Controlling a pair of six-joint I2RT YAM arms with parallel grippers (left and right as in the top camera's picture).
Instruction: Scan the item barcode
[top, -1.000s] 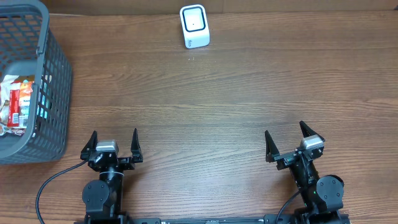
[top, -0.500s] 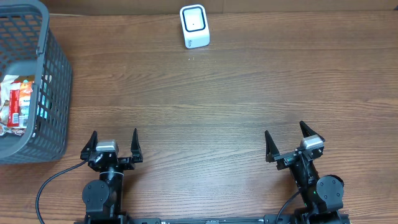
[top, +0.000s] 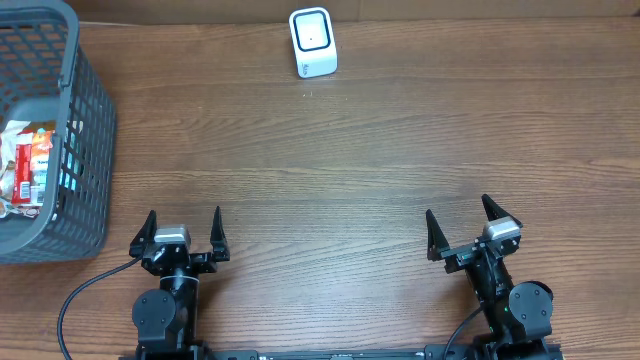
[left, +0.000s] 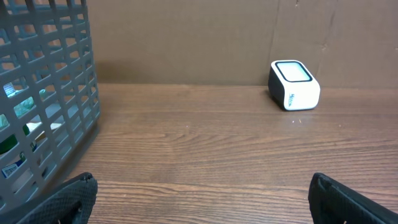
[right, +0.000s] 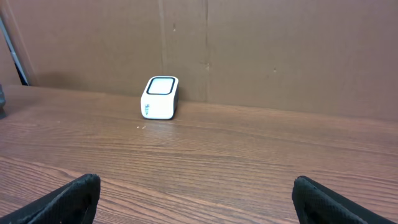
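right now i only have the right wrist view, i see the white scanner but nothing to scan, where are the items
Observer: In a grey basket at the left edge of the table, outside your view.
Operator: what's in it
Observer: Several snack packets with red and white wrappers. I can't make out a barcode from here.
Operator: is the left arm on it yet
Observer: No. The left gripper is open and empty near the front edge, apart from the basket.
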